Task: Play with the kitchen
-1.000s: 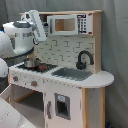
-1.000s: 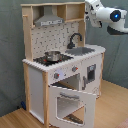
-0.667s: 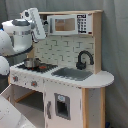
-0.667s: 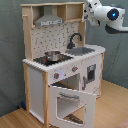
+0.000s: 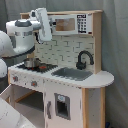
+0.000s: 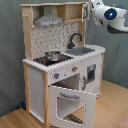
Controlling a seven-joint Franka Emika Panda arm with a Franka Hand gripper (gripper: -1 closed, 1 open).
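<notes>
Two cameras look at the toy kitchen (image 5: 65, 75) from opposite sides, and each shows something the other misses. In the second exterior view the oven door (image 6: 70, 105) hangs open, swung sideways and out toward the camera, with the knobs (image 6: 56, 76) in a row above it and the silver range hood (image 6: 49, 21) under the top shelf. The first exterior view shows only part of the open door; there you see instead the microwave (image 5: 70, 24) with its keypad on the upper shelf and the small dispenser panel (image 5: 62, 106) on the lower cupboard front. Both exterior views show the steel pot (image 5: 31, 63) on the hob, the grey sink (image 5: 74, 74) beside it and the black faucet (image 5: 83, 59) curving over the basin.

The kitchen stands on a wooden floor (image 6: 112, 107) against a grey curtain.

The white arm (image 5: 25, 32) is raised at the level of the top shelf. In the first exterior view its end section (image 5: 44, 24) hangs in front of the shelf's end, above the hob. In the second exterior view the arm's head (image 6: 107, 14) sits at the shelf's end on the second exterior view's right. The pincer is pressed together.
</notes>
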